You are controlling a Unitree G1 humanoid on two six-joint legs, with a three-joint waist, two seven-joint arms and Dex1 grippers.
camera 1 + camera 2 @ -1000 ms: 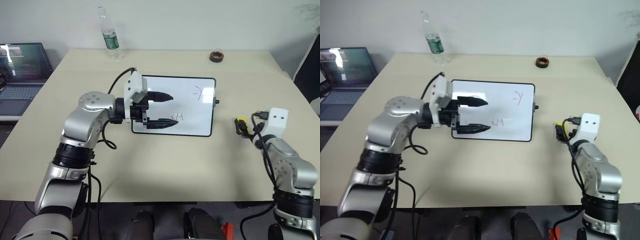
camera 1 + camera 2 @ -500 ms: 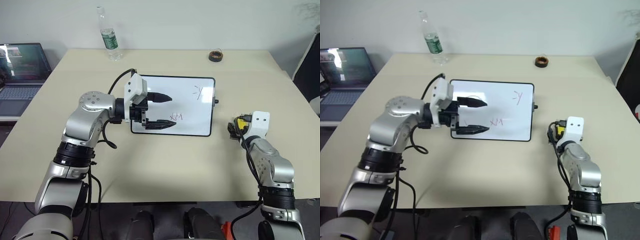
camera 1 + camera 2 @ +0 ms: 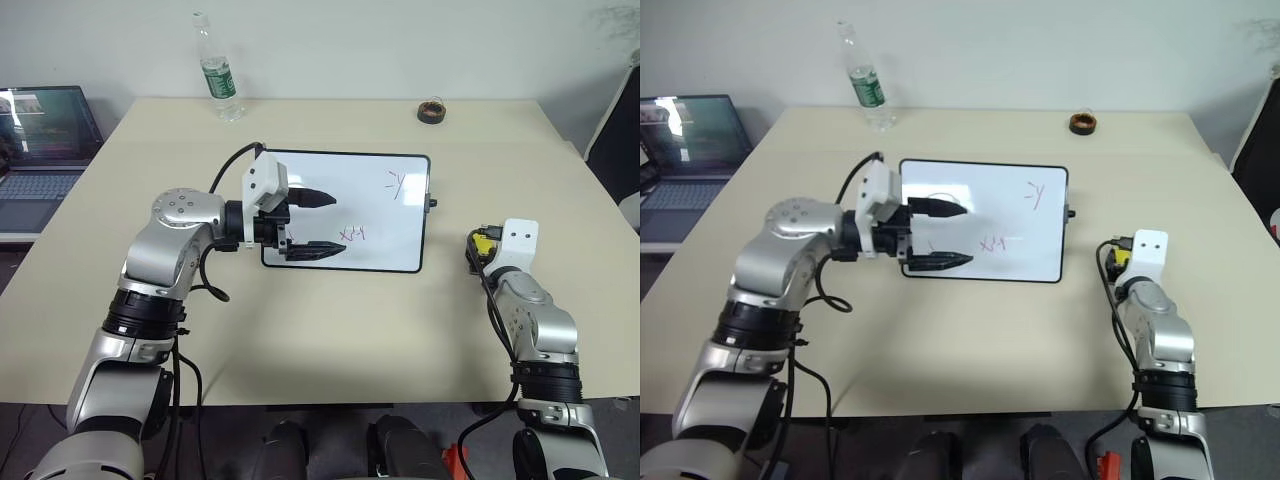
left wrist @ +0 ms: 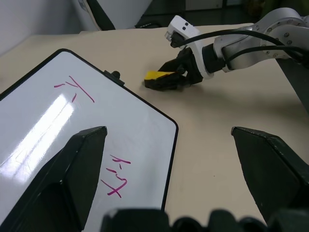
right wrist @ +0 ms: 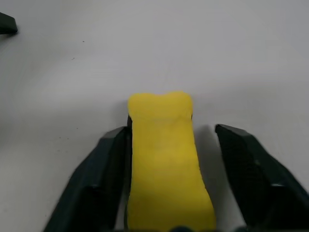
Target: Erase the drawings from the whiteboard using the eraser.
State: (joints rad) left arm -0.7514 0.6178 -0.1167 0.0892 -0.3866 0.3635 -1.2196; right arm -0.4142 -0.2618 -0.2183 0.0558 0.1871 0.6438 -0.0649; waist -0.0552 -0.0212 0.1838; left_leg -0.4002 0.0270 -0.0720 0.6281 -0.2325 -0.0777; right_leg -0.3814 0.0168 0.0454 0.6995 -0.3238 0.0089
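Observation:
The whiteboard [image 3: 330, 172] lies flat in the middle of the table. Reddish drawings show at its far right [image 3: 397, 182] and near its front edge [image 3: 352, 234]. My left gripper [image 3: 340, 221] hovers open over the board's left part, pointing right, and hides part of the surface. The eraser [image 3: 483, 243], yellow on top with a black base, rests on the table to the right of the board. My right gripper [image 5: 171, 129] straddles the eraser [image 5: 166, 159]: one finger lies against its side, and a narrow gap shows at the other finger [image 5: 251, 164].
A plastic bottle [image 3: 219, 75] stands at the table's far left edge and a dark ring-shaped roll [image 3: 432, 111] lies at the far right. A laptop [image 3: 40, 140] sits on a lower surface off to the left.
My right hand has moved in and down to the eraser, and its fingers have narrowed around it. My left gripper has stayed over the board.

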